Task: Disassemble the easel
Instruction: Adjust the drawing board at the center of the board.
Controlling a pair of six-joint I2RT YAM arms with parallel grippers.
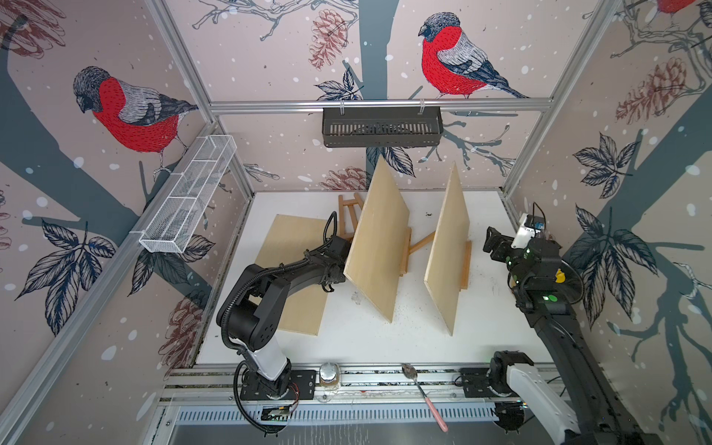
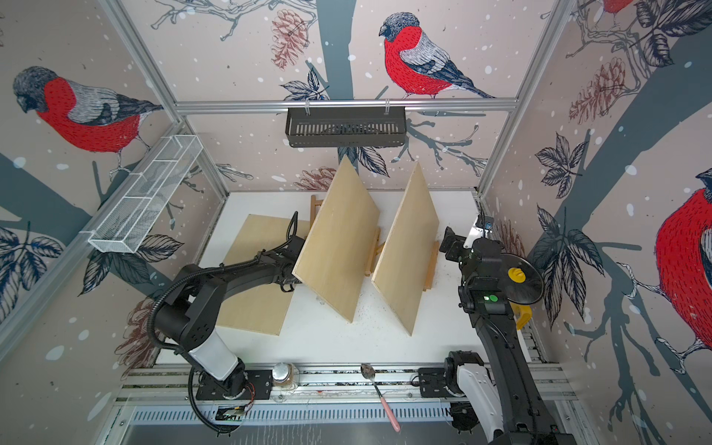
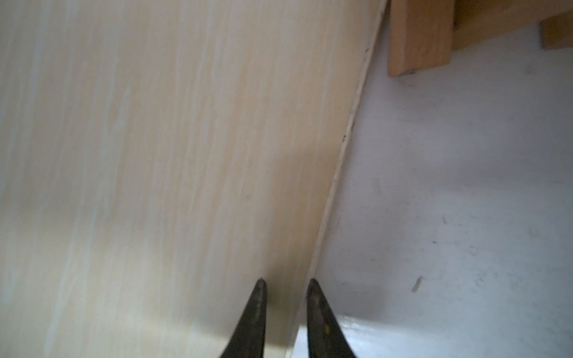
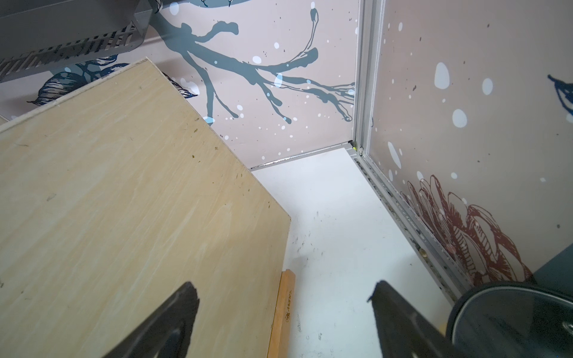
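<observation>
Top views both show left arm (image 1: 293, 269) reaching under tilted board (image 1: 379, 242)

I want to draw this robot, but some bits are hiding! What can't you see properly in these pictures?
- Left jaws: hidden under the left hand in both top views.
- Left wrist view: only the jaw tips show, so whether they pinch the pale board is unclear.
- Right easel: the right board covers most of it.
- Wooden frame: mostly behind the middle board.
- Jar: too small to see inside.
</observation>
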